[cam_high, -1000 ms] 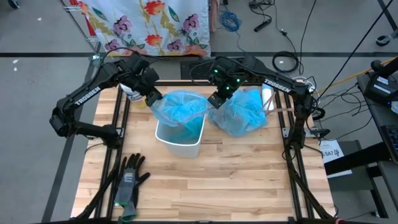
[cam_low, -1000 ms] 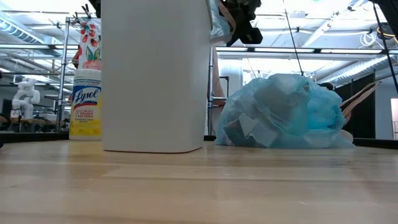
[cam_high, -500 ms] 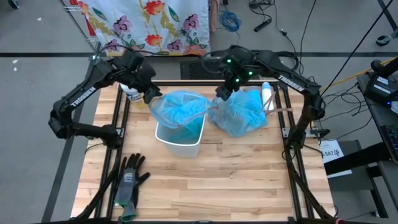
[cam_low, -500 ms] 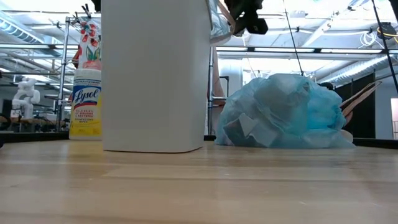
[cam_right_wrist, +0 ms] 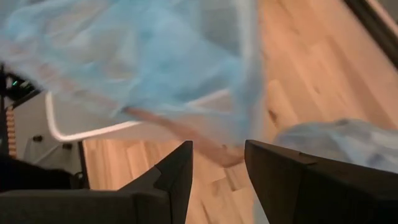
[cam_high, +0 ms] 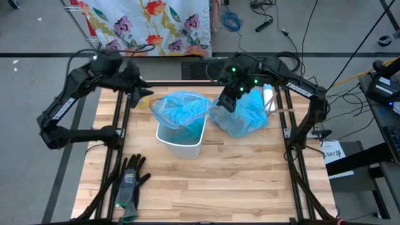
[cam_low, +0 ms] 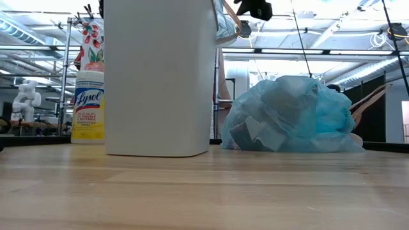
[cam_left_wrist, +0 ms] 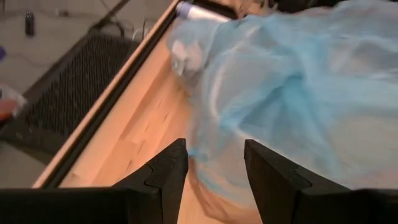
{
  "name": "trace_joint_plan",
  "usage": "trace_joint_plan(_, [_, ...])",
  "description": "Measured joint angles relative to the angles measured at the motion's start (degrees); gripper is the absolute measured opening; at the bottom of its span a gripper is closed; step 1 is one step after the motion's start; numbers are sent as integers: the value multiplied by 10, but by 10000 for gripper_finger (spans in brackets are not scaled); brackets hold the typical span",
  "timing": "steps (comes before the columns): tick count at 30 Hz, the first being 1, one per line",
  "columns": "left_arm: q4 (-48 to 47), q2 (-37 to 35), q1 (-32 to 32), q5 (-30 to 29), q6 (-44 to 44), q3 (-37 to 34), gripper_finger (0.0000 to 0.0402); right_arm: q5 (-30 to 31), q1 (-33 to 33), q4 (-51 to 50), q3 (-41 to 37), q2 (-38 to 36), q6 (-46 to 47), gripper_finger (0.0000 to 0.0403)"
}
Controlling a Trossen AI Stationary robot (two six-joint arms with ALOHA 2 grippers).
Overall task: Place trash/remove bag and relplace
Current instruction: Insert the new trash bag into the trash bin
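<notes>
A white bin (cam_high: 181, 144) stands upright near the table's middle. A thin blue bag (cam_high: 181, 107) hangs into it, its mouth spread loosely over the bin's top. To the bin's right a full blue bag (cam_high: 245, 114) rests on the table, and pale trash scraps (cam_low: 255, 132) show through its plastic. My left gripper (cam_high: 140, 94) hovers open, up and to the left of the bin, with the bag's rim (cam_left_wrist: 205, 93) beyond its fingers. My right gripper (cam_high: 227, 104) hovers open between the two bags, above the bin's right rim (cam_right_wrist: 186, 115).
A yellow Lysol bottle (cam_low: 87, 105) stands at the far left behind the bin. A white bottle (cam_high: 269, 97) stands by the far right frame post. Black-and-grey gloves (cam_high: 129, 181) lie near the front left. Bare wood fills the near half of the table.
Both grippers have come away from the rim of the bag in the bin and risen. The left one drew back toward the table's far left corner. The right one moved up and slightly right. The bag's mouth stays spread over the bin.
</notes>
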Motion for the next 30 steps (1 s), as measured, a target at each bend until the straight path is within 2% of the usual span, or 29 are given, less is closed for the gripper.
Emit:
trace_joint_plan(7, [0,-55,-33,9,1,0,162,4,58,38,0,-3,4,139])
trace_joint_plan(12, [-2,-64,-66,48,18,-8,162,6,93,95,0,-8,-2,139])
trace_joint_plan(20, [-2,-55,-103,44,22,-34,162,66,140,139,0,-9,-157,139])
trace_joint_plan(24, [1,-44,-115,41,48,-36,162,84,148,175,0,-9,-186,139])
trace_joint_plan(30, [1,-27,-130,36,52,-36,162,95,149,177,0,-9,-203,122])
